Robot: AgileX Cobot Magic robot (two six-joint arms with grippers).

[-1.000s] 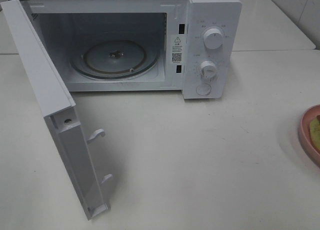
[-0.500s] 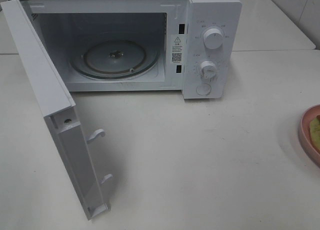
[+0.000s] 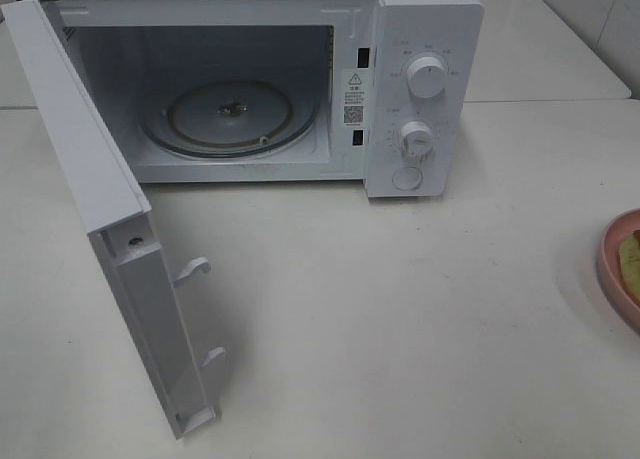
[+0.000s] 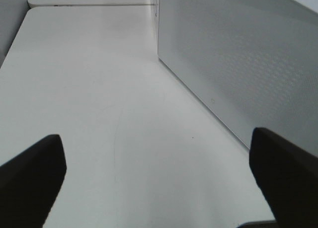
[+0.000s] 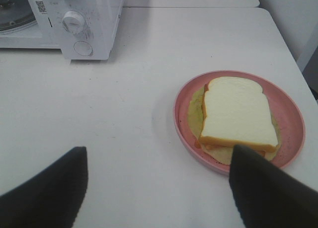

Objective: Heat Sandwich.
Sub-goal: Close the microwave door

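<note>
The sandwich (image 5: pixel 238 114), white bread with tan crusts over a yellow-green layer, lies on a round pink plate (image 5: pixel 293 118). In the exterior high view only the plate's rim (image 3: pixel 612 269) and a sliver of the sandwich (image 3: pixel 631 260) show at the right edge. My right gripper (image 5: pixel 156 188) is open, hovering short of the plate with nothing between its dark fingers (image 5: pixel 44 188). My left gripper (image 4: pixel 159 178) is open over bare table beside the outer face of the microwave door (image 4: pixel 238 54). Neither gripper shows in the exterior high view.
The white microwave (image 3: pixel 420 89) stands at the back with its door (image 3: pixel 110 209) swung wide open to the left. A glass turntable (image 3: pixel 230 114) lies inside the cavity. Two knobs and a button sit on its right panel (image 5: pixel 74 22). The white table (image 3: pixel 400 329) spreads in front.
</note>
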